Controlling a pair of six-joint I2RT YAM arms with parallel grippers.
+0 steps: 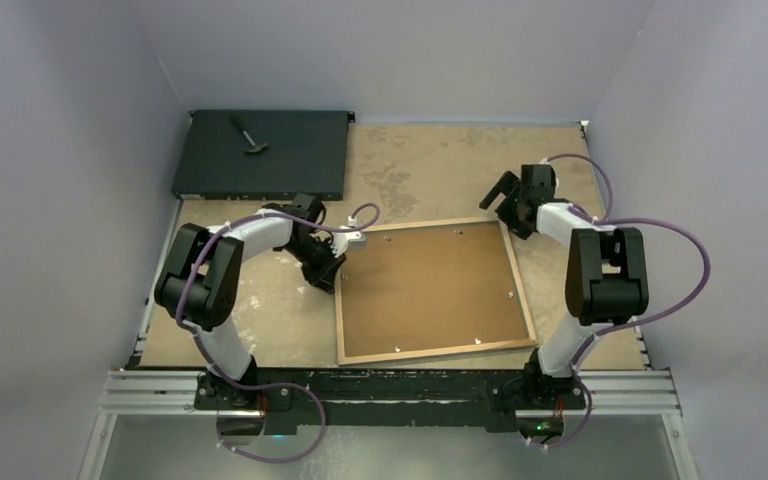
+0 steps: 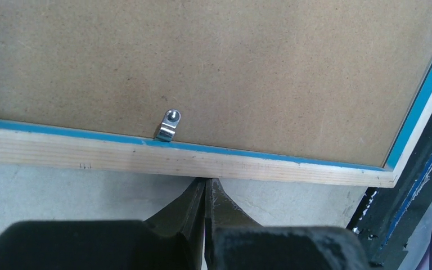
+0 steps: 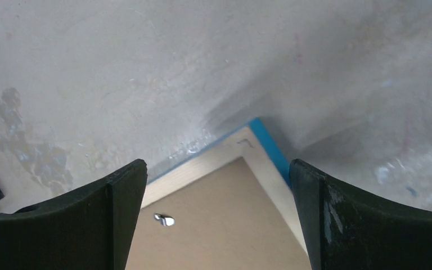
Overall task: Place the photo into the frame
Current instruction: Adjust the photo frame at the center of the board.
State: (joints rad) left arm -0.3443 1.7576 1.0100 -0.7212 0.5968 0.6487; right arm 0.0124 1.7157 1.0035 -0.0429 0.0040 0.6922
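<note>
The frame [image 1: 523,285] lies face down in the middle of the table, bare wood back up, with a blue edge showing. The brown fibreboard backing panel [image 1: 430,288] sits inside it, with small metal clips [image 2: 170,125] along the rim. The photo is hidden. My left gripper [image 1: 332,275] is shut and empty, and its tips [image 2: 205,183] touch the outer side of the frame's left rail [image 2: 146,154]. My right gripper [image 1: 505,200] is open and empty above the frame's far right corner [image 3: 242,149]. That corner and the backing panel [image 3: 225,225] show between its fingers.
A flat black box [image 1: 260,153] lies at the far left with a small tool [image 1: 250,140] on top. Grey walls close in the table on three sides. The metal rail [image 1: 390,390] with the arm bases runs along the near edge.
</note>
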